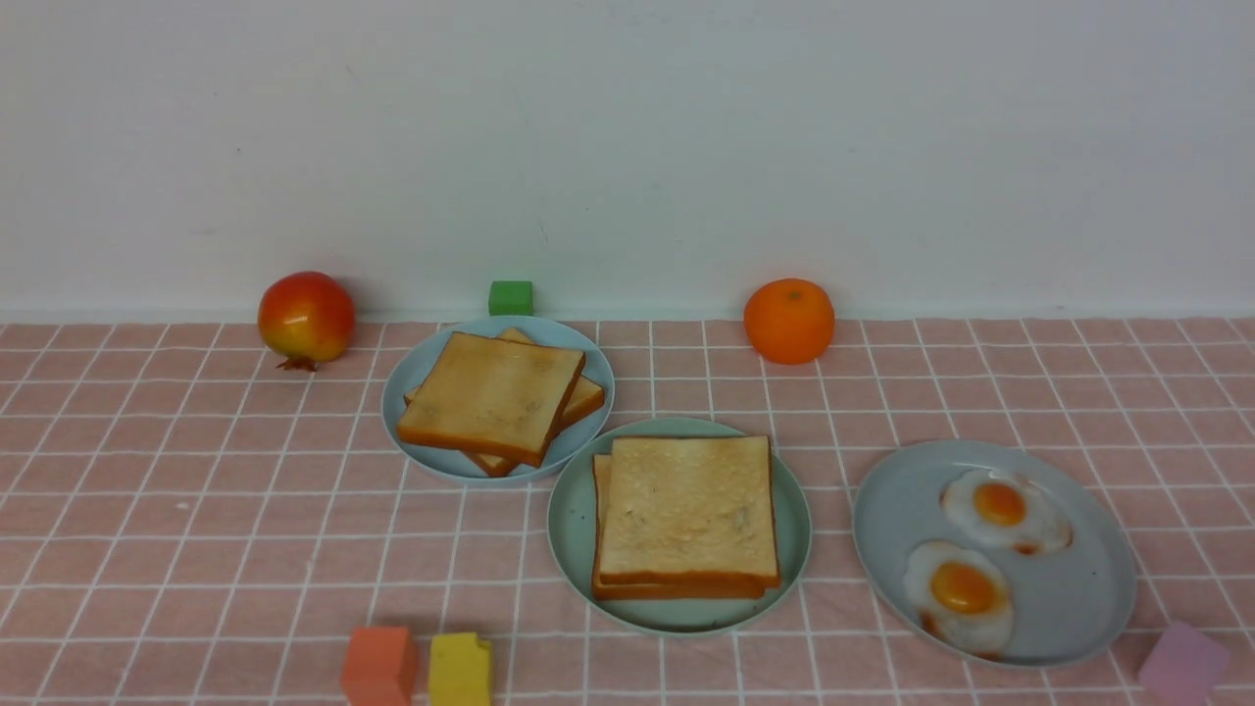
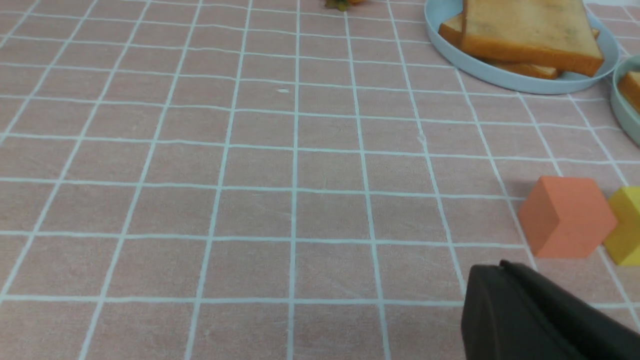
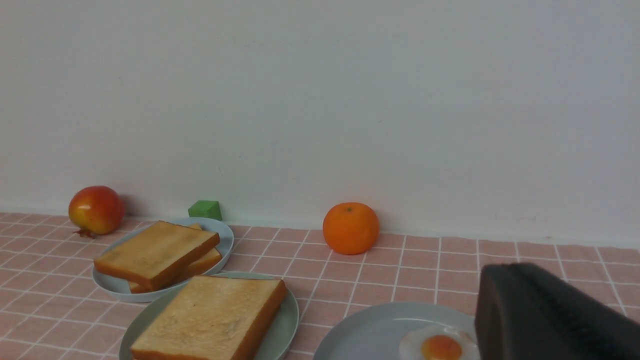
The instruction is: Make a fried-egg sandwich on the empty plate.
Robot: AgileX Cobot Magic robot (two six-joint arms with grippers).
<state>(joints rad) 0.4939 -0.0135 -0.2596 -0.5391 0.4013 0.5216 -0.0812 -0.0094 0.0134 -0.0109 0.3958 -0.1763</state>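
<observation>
Two golden toast slices lie stacked as a sandwich (image 1: 686, 515) on the round mint-green plate (image 1: 574, 529) at the middle front. What lies between the slices is hidden, so no fried egg shows there. The front view shows neither arm. In the left wrist view my left gripper (image 2: 500, 265) is shut and empty over bare pink cloth, near an orange block (image 2: 565, 217). The right wrist view shows my right gripper (image 3: 505, 267) shut and empty, raised beside the grey-blue plate (image 3: 370, 330), with the sandwich (image 3: 210, 320) further off.
A pale blue plate (image 1: 441, 461) holds loose toast slices (image 1: 495, 397). The grey-blue plate (image 1: 1069, 598) carries two fried eggs (image 1: 1005, 510). A red fruit (image 1: 306, 319), green cube (image 1: 511, 297) and orange (image 1: 789, 321) sit by the wall. Orange, yellow (image 1: 460, 670) and pink (image 1: 1184, 665) blocks line the front edge.
</observation>
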